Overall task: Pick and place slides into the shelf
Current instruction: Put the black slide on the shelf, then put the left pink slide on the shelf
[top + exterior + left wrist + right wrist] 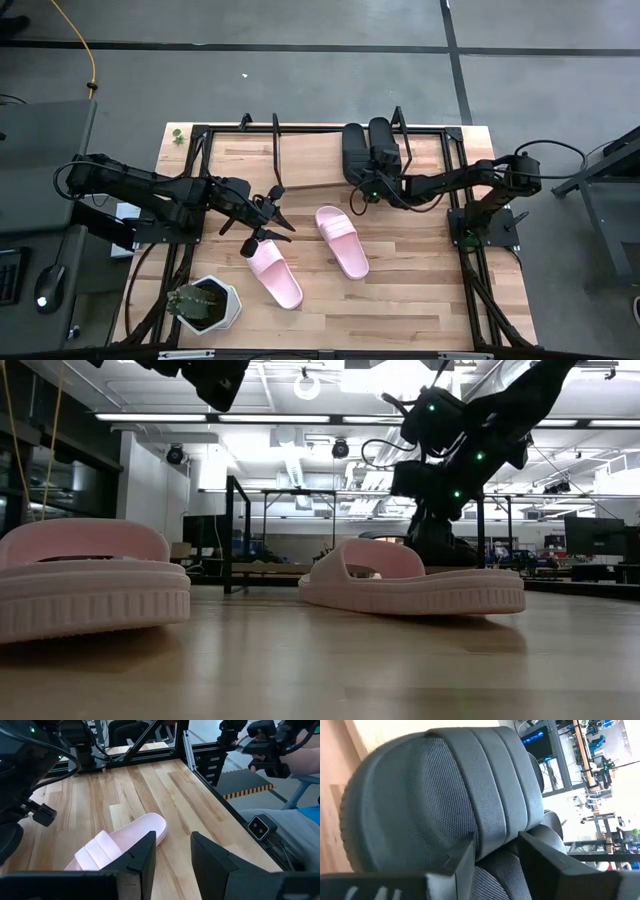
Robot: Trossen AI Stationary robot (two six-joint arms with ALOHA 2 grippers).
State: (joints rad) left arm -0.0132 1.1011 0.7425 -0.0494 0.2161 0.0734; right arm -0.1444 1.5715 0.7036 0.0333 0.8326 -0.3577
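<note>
Two black slides (356,152) (386,148) lie side by side at the right end of the shelf (310,170), at the table's far side. My right gripper (374,186) (495,845) stands open at their near ends, its fingers either side of the strap edge of one black slide (445,795). Two pink slides (342,240) (275,272) rest sole-down on the table's middle. My left gripper (268,215) (172,840) hovers open above the table, near the far end of the left one, with nothing between its fingers. My right gripper's fingers (462,857) come slanting down from the near side and stand on either side of the black slide's strap edge (492,837). I cannot tell whether they touch it. The slide rests on the shelf.
A potted plant in a white pot (205,305) stands at the near left corner. A black frame (200,135) rings the table. A person in blue (300,820) sits beyond the table's edge. Bare wood lies near the front edge (400,310).
</note>
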